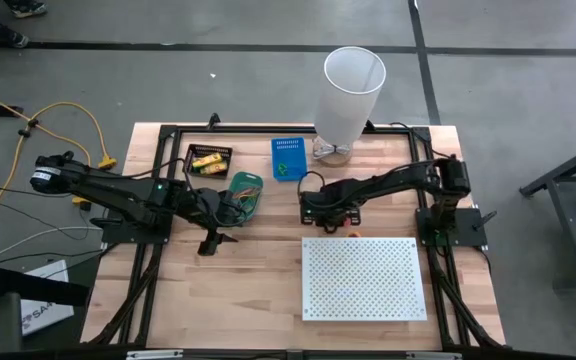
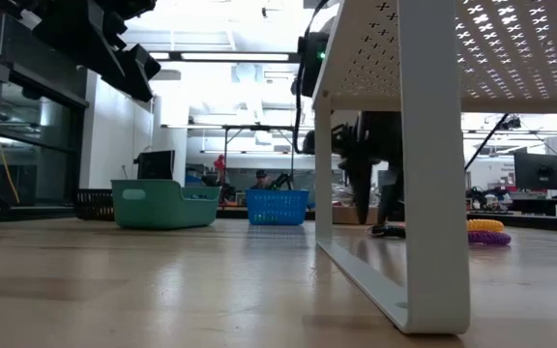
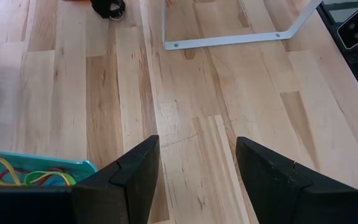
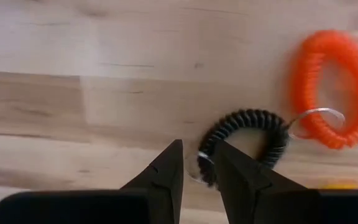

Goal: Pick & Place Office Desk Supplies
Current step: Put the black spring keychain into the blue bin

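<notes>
A black coil loop with a metal ring lies on the table beside an orange coil loop. My right gripper points down at the black loop's edge, part open; it also shows in the high view and the low view. My left gripper is open and empty above bare table, just near of the green bin, which holds rubber bands. Yellow packs lie in a black tray. My right gripper is about to pinch the black coil loop's edge, where the metal ring sits, between its two fingers. The fingers come from above, pointing down. The loop lies flat on the table.
A tall white bin and a blue basket stand at the far edge. The white perforated board stands on legs at the near right. Yellow and purple coil loops lie on the table beyond it.
</notes>
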Action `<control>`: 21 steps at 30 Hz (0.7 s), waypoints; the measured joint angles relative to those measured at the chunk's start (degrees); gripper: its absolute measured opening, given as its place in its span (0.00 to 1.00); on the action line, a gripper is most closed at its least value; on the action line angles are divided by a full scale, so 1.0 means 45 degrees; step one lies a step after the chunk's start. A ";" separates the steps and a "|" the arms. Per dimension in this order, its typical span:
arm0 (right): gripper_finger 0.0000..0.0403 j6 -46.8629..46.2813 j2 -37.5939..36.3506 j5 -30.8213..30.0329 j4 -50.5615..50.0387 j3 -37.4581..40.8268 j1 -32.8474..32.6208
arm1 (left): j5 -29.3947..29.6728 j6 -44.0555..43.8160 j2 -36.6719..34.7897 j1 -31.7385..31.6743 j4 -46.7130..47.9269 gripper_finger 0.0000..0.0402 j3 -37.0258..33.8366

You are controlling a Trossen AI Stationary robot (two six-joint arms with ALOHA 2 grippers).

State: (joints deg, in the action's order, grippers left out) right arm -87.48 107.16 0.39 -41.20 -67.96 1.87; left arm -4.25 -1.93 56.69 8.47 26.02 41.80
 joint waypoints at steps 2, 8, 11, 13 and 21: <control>0.20 -0.0016 0.0171 -0.0070 0.0196 -0.0027 0.0000 | 0.0000 0.0000 0.0000 0.0004 -0.0001 0.52 0.0000; 0.20 -0.0267 0.0296 0.0242 0.0172 -0.0024 -0.0015 | 0.0000 0.0000 0.0011 0.0005 -0.0099 0.52 0.0000; 0.20 -0.0321 0.0349 0.0256 0.0084 0.0000 -0.0038 | 0.0000 0.0000 0.0024 0.0005 -0.0107 0.52 0.0000; 0.20 -0.0329 0.0379 0.0247 0.0017 0.0000 -0.0034 | 0.0000 0.0000 0.0024 0.0001 -0.0105 0.52 0.0000; 0.20 -0.0316 0.0369 0.0234 -0.0201 0.0000 -0.0034 | 0.0000 0.0000 0.0024 0.0005 -0.0097 0.52 0.0000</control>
State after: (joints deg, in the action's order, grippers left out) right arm -88.90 108.81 1.44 -42.10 -67.96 1.72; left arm -4.25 -1.93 56.80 8.49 25.58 41.80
